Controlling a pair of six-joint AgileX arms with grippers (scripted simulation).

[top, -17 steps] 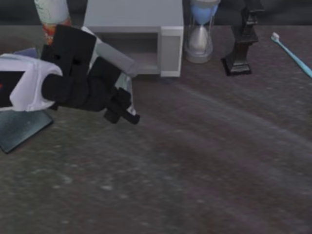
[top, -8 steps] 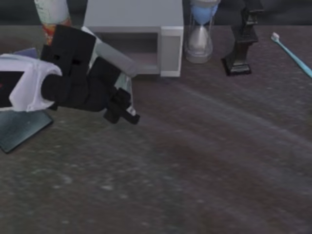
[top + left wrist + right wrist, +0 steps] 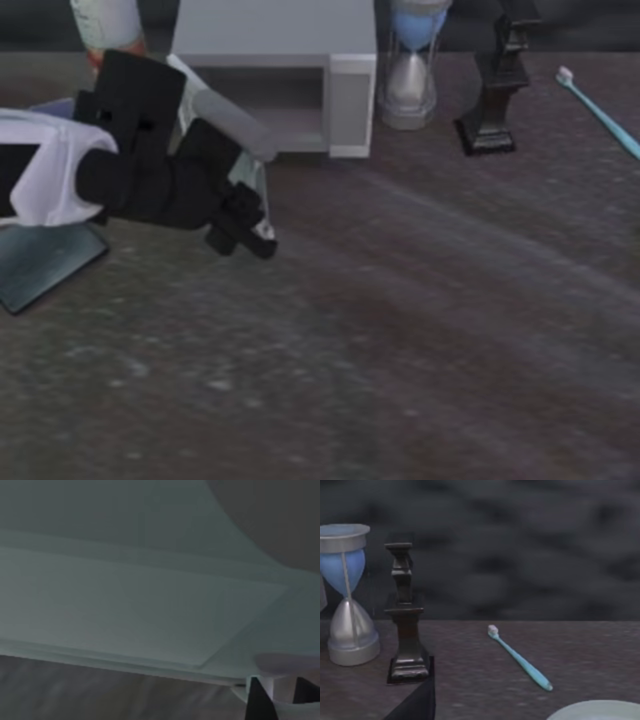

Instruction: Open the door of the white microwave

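Microwave [image 3: 275, 45] duty is falling to the left arm alone. From the top view, the white microwave is sitting at the far edge of the surface [image 3: 420, 350], left of centre, with its door [image 3: 235, 125] swinging outward toward the near left and the dark cavity showing. The left pincer [image 3: 245, 232] is reaching in at the door's free edge, near the handle bar, but whether its fingers are clamping that bar or merely lying against it I cannot tell. An hourglass [image 3: 408, 70], a dark statuette [image 3: 497, 85] and a blue toothbrush [image 3: 600, 105] are standing or lying off to the right, and a dark flat slab [image 3: 45, 265] is lying at the left, under the arm.

Through the left wrist view, the door's pale framed panel [image 3: 130, 615] is filling nearly everything, very close.

Through the right wrist view, the hourglass [image 3: 345, 595], statuette [image 3: 406, 615], toothbrush and the edge of a pale round dish are appearing; the right pincer itself is out of sight.

Slipping is the risk I am judging: with the door moving along an arc, a straight pull could drag the fingers off the handle or shove the light microwave sideways into the hourglass.
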